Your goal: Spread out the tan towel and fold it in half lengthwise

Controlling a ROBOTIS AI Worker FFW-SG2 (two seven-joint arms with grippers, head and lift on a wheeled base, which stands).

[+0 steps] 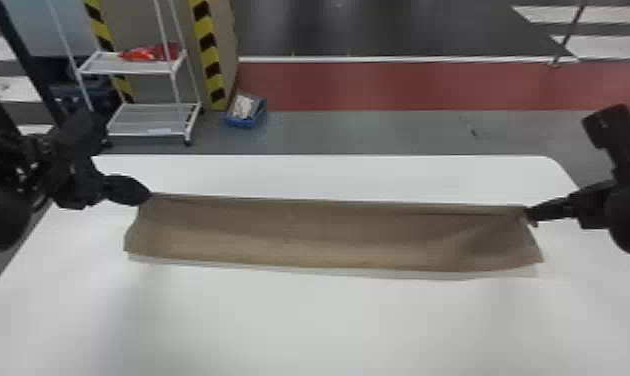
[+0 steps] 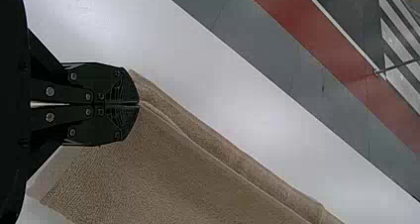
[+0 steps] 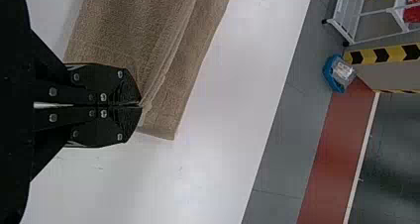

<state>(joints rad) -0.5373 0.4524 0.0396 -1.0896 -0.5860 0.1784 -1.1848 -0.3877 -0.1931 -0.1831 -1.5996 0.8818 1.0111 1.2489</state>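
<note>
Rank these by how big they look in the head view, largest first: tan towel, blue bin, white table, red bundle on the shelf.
1. White table
2. Tan towel
Not ranked: blue bin and red bundle; both look small and too alike to separate.

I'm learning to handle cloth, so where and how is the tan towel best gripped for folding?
Probably by both ends of the ridge along its far long side, coming from the outer left and right. The tan towel forms a long strip, and that ridge runs nearly straight between the left gripper and right gripper, which pinch it there.
</note>
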